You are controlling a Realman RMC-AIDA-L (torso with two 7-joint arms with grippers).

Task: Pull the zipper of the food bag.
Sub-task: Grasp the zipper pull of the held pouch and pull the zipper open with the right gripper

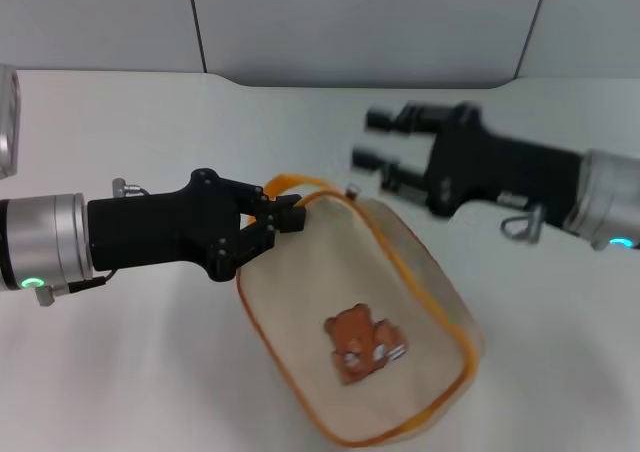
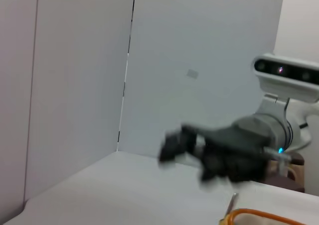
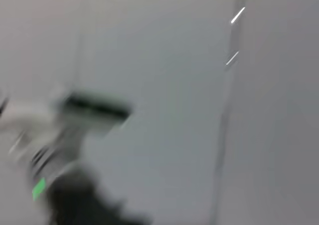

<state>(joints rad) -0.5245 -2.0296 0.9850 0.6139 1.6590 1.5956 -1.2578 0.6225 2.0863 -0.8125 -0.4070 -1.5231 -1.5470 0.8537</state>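
Note:
The food bag (image 1: 400, 272), cream with orange piping and a brown bear patch (image 1: 360, 344), lies on the white table, its far-left corner raised. My left gripper (image 1: 287, 218) is shut on that corner, just below the orange strap loop (image 1: 292, 183). The zipper's small silver pull tab (image 1: 352, 189) sticks up at the bag's top edge. My right gripper (image 1: 375, 140) is open and empty, hovering just behind and to the right of the pull tab, apart from it. The left wrist view shows the right gripper (image 2: 172, 144) blurred, beyond the strap loop (image 2: 259, 216) and the pull tab (image 2: 233, 203).
The white table (image 1: 150, 372) extends to a grey wall (image 1: 360, 22) at the back. The right arm's wrist camera shows in the left wrist view. The right wrist view shows only the blurred wall and a blurred arm with a green light (image 3: 39, 187).

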